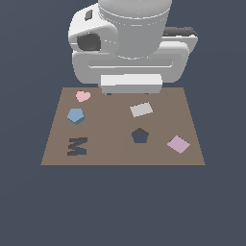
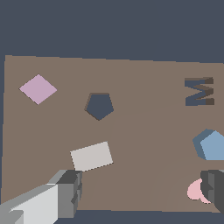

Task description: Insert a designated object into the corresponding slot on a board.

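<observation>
On the near half of the large flat brown rectangular board (image 1: 120,153), the dark navy pentagon-shaped slot (image 1: 140,136) is lying empty, with the dark M-shaped recess (image 1: 78,146) toward the exterior view's left and a lilac diamond tile (image 1: 178,143) toward its right. Farther back, the small light-blue flat pentagon block (image 1: 75,115) is resting loose, just before a pink heart block (image 1: 83,96); a pale grey rectangular tile (image 1: 141,109) is lying mid-board. Farthest, the gripper (image 2: 142,192) is hovering, fingers (image 2: 70,192) spread wide, holding nothing. Judgement: approach step; next move calls for centring over the pentagon and descending.
</observation>
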### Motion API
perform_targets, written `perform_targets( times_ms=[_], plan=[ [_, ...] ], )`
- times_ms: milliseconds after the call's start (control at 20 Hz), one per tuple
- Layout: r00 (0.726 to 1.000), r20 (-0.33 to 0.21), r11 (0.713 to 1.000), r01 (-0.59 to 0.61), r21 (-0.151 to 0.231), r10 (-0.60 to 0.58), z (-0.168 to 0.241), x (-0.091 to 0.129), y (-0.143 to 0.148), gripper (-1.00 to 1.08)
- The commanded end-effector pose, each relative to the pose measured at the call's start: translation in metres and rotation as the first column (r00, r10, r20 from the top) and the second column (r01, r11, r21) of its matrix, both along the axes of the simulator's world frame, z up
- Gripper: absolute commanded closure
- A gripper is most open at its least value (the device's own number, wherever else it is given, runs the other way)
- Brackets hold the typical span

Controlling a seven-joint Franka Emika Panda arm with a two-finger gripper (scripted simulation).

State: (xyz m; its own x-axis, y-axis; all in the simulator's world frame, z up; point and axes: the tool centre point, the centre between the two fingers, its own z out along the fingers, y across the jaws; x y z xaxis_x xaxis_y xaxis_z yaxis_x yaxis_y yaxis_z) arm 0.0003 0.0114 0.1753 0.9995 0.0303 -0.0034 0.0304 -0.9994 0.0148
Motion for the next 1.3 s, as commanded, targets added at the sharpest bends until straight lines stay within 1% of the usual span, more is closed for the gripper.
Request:
perform_targets(
  times_ms=[0, 400, 800, 1050, 1250],
  plan=[
    [1.000, 0.000, 1.000, 0.000, 0.000, 0.000, 0.000, 0.000, 0.000, -0.92],
    [0.999, 0.000, 0.999, -0.034, 0.001, 0.034, -0.004, -0.004, -0.005, -0.92],
    [0.991, 0.000, 0.991, -0.134, 0.002, 0.134, -0.017, -0.013, -0.021, -0.92],
    [0.974, 0.000, 0.974, -0.228, 0.004, 0.228, -0.029, -0.021, -0.037, -0.92],
    [0.948, 0.000, 0.948, -0.319, 0.005, 0.319, -0.041, -0.026, -0.054, -0.92]
  ],
)
